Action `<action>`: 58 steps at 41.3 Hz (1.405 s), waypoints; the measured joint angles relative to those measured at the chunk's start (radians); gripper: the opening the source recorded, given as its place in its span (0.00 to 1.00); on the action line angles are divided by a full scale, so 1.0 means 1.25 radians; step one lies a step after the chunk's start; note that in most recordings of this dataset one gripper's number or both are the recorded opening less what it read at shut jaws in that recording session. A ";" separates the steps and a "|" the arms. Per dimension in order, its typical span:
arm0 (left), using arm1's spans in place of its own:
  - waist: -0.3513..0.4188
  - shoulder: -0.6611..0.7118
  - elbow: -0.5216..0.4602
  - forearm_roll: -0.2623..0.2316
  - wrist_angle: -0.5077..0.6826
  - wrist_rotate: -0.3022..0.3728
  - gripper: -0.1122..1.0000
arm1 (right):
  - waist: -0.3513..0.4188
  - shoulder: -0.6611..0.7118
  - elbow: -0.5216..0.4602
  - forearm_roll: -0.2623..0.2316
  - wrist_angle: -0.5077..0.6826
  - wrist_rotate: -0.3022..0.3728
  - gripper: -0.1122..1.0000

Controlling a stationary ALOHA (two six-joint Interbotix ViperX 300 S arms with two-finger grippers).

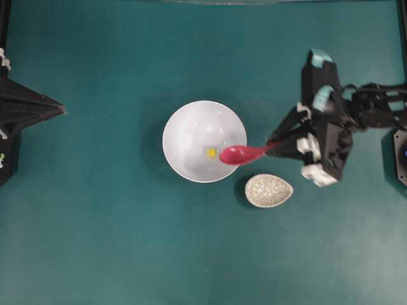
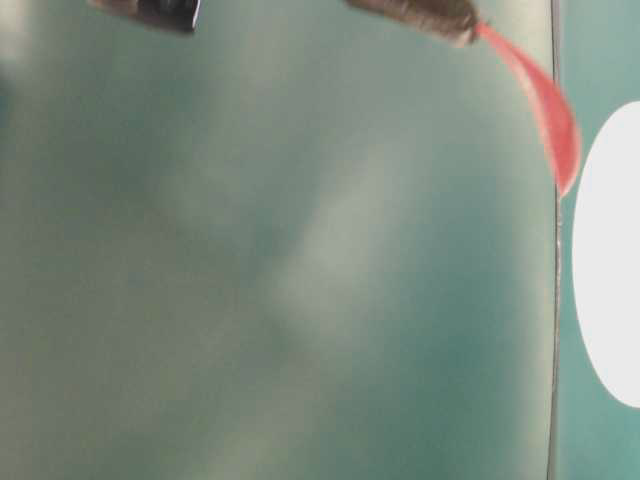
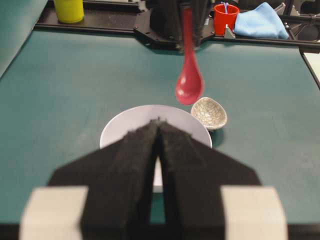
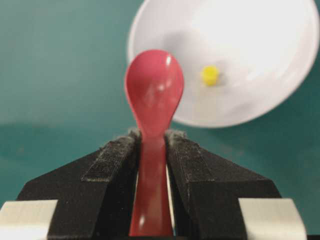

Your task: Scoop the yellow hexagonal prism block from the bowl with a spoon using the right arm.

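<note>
The white bowl [image 1: 184,127] stands mid-table with the tiny yellow hexagonal prism block [image 1: 211,152] lying inside it, right of centre. My right gripper [image 1: 275,143] is shut on the handle of the red-pink spoon [image 1: 236,154]. The spoon's empty head hangs over the bowl's right rim, just right of the block. In the right wrist view the spoon [image 4: 154,90] sticks out between the pads [image 4: 186,155], with the block [image 4: 210,75] and bowl [image 4: 260,30] beyond. My left gripper [image 1: 60,109] rests shut at the far left, its tips [image 3: 159,123] pointing at the bowl [image 3: 112,132].
A small speckled beige oval dish [image 1: 269,190] sits just right of and below the bowl, under the spoon's handle side. Seen from the left wrist, a yellow cup [image 3: 69,10], red cup [image 3: 226,17] and blue cloth [image 3: 260,22] stand along the far edge.
</note>
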 measured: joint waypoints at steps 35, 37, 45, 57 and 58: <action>0.000 0.000 0.000 0.000 0.000 0.001 0.10 | -0.044 0.255 -0.330 -0.168 0.428 0.142 0.33; 0.000 0.000 0.000 0.000 -0.001 0.001 0.10 | -0.044 0.263 -0.340 -0.183 0.442 0.161 0.32; 0.000 0.000 0.000 0.000 0.000 0.001 0.10 | -0.043 0.282 -0.364 -0.233 0.479 0.204 0.33; 0.000 0.000 0.000 0.000 0.000 0.001 0.10 | -0.044 0.295 -0.368 -0.241 0.492 0.209 0.33; 0.000 0.001 0.000 0.000 -0.001 0.001 0.10 | -0.044 0.296 -0.369 -0.241 0.496 0.209 0.33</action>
